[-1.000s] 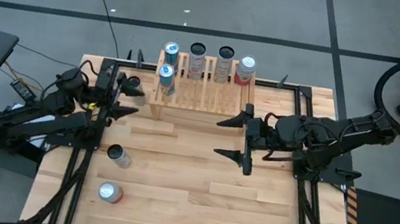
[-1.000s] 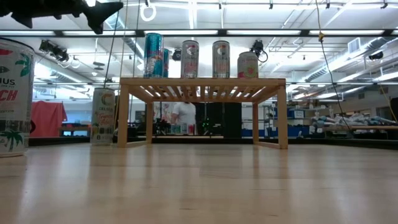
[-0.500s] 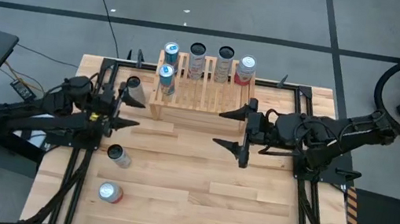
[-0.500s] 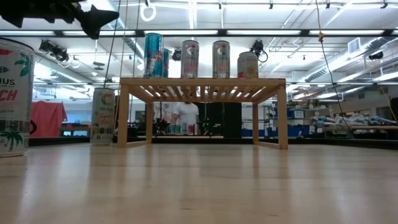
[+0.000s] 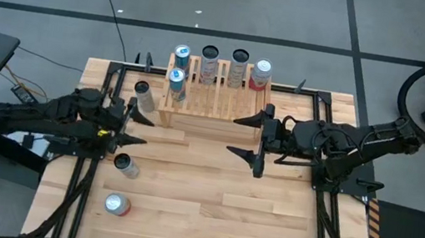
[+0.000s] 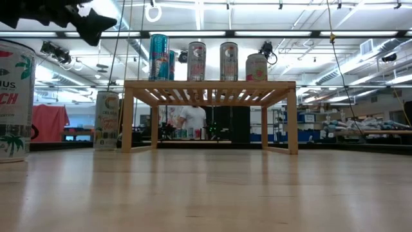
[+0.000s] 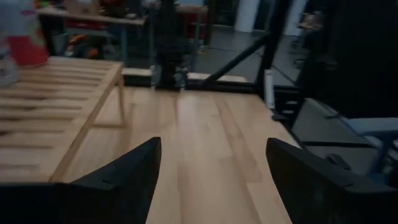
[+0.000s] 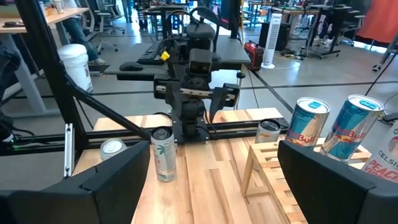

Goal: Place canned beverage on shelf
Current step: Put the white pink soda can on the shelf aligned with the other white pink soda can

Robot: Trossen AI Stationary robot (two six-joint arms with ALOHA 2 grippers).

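Light slatted-wood shelf (image 5: 215,90) holds five cans. Three cans sit on the plank surface (image 5: 207,211): left of shelf, two nearer. Left claw (image 5: 134,124) and right claw (image 5: 248,139) spread, empty.

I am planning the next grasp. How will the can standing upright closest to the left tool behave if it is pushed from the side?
The can is tall and narrow, so it would probably tip. Once down, its round body would likely roll on the smooth table.
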